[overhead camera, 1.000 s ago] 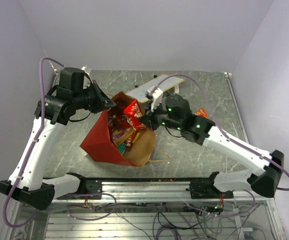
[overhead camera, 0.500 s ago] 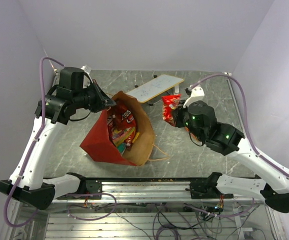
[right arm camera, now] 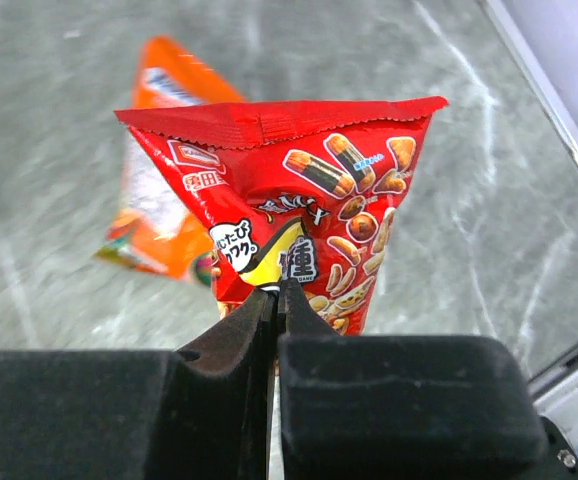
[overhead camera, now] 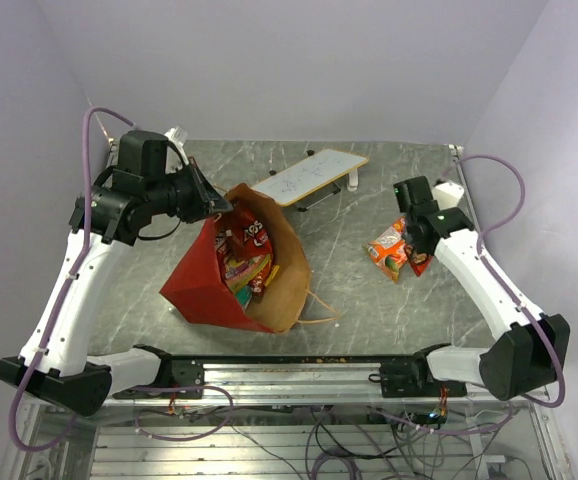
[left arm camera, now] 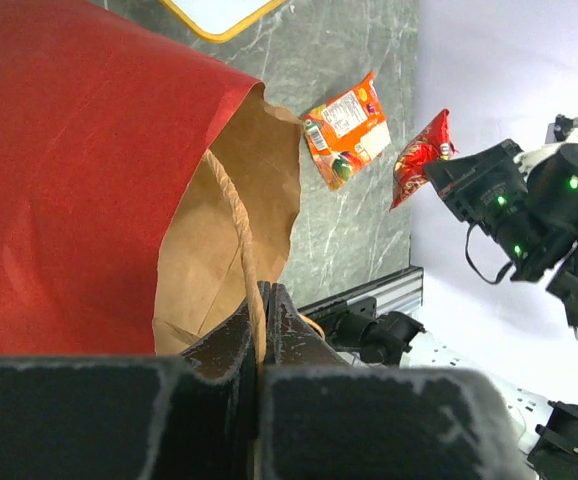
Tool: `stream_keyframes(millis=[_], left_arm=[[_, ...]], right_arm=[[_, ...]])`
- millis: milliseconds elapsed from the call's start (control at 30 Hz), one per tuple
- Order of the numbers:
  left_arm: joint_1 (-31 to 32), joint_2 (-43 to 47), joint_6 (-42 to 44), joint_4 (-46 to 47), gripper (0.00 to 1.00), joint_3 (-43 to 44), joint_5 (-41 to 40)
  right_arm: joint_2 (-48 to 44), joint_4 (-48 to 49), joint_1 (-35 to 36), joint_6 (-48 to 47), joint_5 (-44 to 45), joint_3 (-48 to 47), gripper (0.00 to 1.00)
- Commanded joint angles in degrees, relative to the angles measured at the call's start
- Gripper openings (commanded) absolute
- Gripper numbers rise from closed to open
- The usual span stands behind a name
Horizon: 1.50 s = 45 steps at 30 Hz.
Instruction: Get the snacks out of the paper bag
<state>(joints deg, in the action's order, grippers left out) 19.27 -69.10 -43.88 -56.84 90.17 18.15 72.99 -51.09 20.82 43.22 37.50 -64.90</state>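
Observation:
The paper bag (overhead camera: 197, 285), red outside and brown inside, lies tilted with its mouth open, and several snacks (overhead camera: 244, 262) show inside it. My left gripper (overhead camera: 221, 208) is shut on the bag's string handle (left arm camera: 237, 215) at the rim, holding the mouth up; the left wrist view shows its fingers (left arm camera: 231, 340) pinched together on the string. At the right of the table my right gripper (right arm camera: 276, 290) is shut on the lower edge of a red snack packet (right arm camera: 309, 180), which is held well above the table. An orange snack packet (overhead camera: 385, 250) lies flat beside it.
A flat white board with a tan edge (overhead camera: 309, 177) lies at the back of the table behind the bag. The metal rail (overhead camera: 299, 372) with the arm bases runs along the near edge. The table's right edge (right arm camera: 559, 110) is close to the held packet.
My right arm has swung from the bag's mouth to the right side of the table, carrying the red packet to beside the orange one. The left arm and the bag have stayed put.

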Motion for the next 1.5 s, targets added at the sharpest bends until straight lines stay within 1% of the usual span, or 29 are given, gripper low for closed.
stream_keyframes(millis=[0,67,167,233,367,467,500,567,600,667,767,867,1000,1133,1233,1333,1400,1467], left_arm=[[-0.4,1.6,1.1,1.9,0.07,-1.3,4.0],[-0.4,2.0,0.8,3.1,0.07,-2.5,5.6],[-0.4,1.9,2.1,3.6,0.07,-3.0,7.1],[-0.4,1.6,3.0,3.5,0.07,-3.0,6.8],[-0.4,0.2,2.8,3.1,0.07,-1.6,8.4],[-0.4,-0.5,4.3,1.8,0.07,-0.5,7.0],[-0.4,-0.8,3.9,1.8,0.07,-0.3,6.6],[-0.4,-1.3,2.7,2.4,0.07,0.0,7.0],[-0.4,-1.3,2.0,3.3,0.07,-0.2,7.5],[-0.4,-0.7,1.3,4.8,0.07,-1.3,6.8],[-0.4,-0.4,1.0,5.1,0.07,-2.6,5.4],[-0.4,-0.7,-0.6,5.1,0.07,-2.5,4.9],[-0.4,-1.6,-1.3,4.9,0.07,-1.3,3.7],[-0.4,-2.0,-1.9,4.7,0.07,-1.0,3.1],[-0.4,-1.0,-3.1,6.3,0.07,-3.0,3.1],[-0.4,-0.6,-4.4,7.5,0.07,-4.8,4.1],[-0.4,-0.2,-5.3,8.6,0.07,-6.0,5.5],[-0.4,0.2,-5.6,8.8,0.07,-6.4,5.9]], right_arm=[[-0.8,2.2,-7.0,-1.8,-3.8,4.8,0.00],[-0.6,5.0,-7.6,-3.3,-4.4,6.7,0.00],[1.7,5.9,-8.2,-2.7,-2.3,9.4,0.00],[3.3,7.8,-8.5,-2.9,-1.0,12.1,0.00],[4.7,16.4,-9.8,-5.2,-2.4,16.5,0.00],[6.4,23.4,-9.9,-7.2,-3.6,18.9,0.00],[7.8,24.4,-10.0,-7.7,-4.2,18.8,0.00],[10.7,22.4,-10.1,-6.7,-4.5,16.6,0.00],[11.8,20.7,-10.1,-6.0,-4.6,15.4,0.03],[11.9,18.9,-10.1,-5.9,-5.0,14.3,0.13],[7.2,19.1,-10.1,-7.3,-6.3,16.0,0.30],[1.7,18.1,-10.2,-9.1,-8.0,16.6,0.40],[-2.6,16.1,-10.1,-10.6,-12.3,13.7,0.46],[-4.2,17.2,-10.0,-12.7,-18.7,9.8,0.51],[-5.0,20.5,-9.9,-13.9,-29.4,7.9,0.52],[-5.1,24.2,-9.0,-12.6,-40.1,7.9,0.52],[-5.1,25.9,-7.0,-10.7,-43.8,7.9,0.52],[-5.7,28.5,-3.1,-9.9,-44.5,7.9,0.53]])
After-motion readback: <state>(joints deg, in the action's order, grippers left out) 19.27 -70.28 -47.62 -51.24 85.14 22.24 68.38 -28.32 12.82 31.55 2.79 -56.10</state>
